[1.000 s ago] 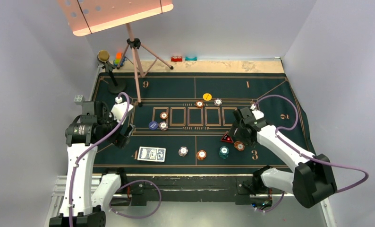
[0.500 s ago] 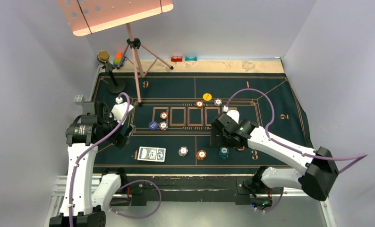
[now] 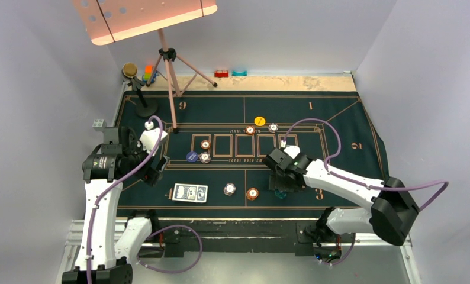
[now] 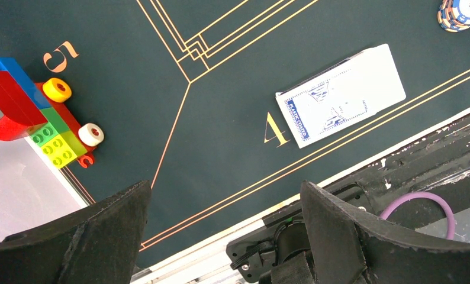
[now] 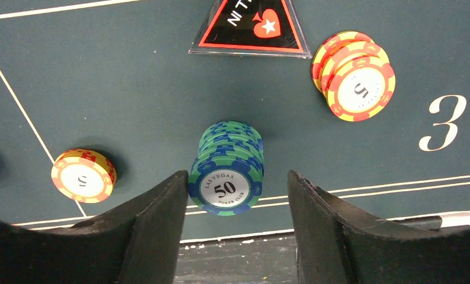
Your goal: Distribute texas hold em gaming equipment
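A: Right gripper [image 5: 237,180], jaws?
B: Fairly wide, one finger on each side of the green-and-blue "50" chip stack [image 5: 227,171]; a gap shows on the right finger's side (not clamped); the stack stands on the green mat [image 5: 132,89].
A: Around the stack?
B: Red triangular marker [image 5: 250,26] at 12 o'clock; orange "5" chip stack [image 5: 356,77] at 2 o'clock beside the printed "3"; second orange chip stack [image 5: 83,176] at 9 o'clock; all apart from the fingers.
A: Left gripper [image 4: 224,201]?
B: Jaws wide, holding nothing, above the mat's near edge; card deck [image 4: 341,94] flat at 1 o'clock next to the printed "4"; toy blocks [image 4: 25,112] at 10 o'clock.
A: Discs?
B: In the top view, yellow disc [image 3: 259,120] is at 12 o'clock from the centre boxes and blue disc [image 3: 191,157] at 9 o'clock.
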Tool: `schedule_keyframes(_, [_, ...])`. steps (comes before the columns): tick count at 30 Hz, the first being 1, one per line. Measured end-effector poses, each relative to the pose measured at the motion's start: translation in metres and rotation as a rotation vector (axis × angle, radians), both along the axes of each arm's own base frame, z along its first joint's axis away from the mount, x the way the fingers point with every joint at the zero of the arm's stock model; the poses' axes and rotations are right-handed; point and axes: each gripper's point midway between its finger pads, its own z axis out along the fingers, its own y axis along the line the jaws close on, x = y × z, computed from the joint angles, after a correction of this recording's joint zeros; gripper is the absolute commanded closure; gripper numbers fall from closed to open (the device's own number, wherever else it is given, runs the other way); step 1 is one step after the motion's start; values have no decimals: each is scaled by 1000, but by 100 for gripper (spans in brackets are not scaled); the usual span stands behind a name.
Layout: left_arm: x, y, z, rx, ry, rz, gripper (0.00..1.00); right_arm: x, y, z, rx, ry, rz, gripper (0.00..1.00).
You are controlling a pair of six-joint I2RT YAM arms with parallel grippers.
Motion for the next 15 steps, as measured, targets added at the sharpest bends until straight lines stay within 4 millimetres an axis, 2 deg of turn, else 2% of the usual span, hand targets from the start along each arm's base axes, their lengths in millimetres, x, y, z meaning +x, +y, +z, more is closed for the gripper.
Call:
schedule_keyframes(8, [0, 1, 0, 4, -3, 2, 0, 2, 3, -9, -4, 8, -10, 42])
schedule_keyframes(15, [-1, 2, 1, 9, -8, 5, 0, 1, 3, -14, -1, 10, -13, 59])
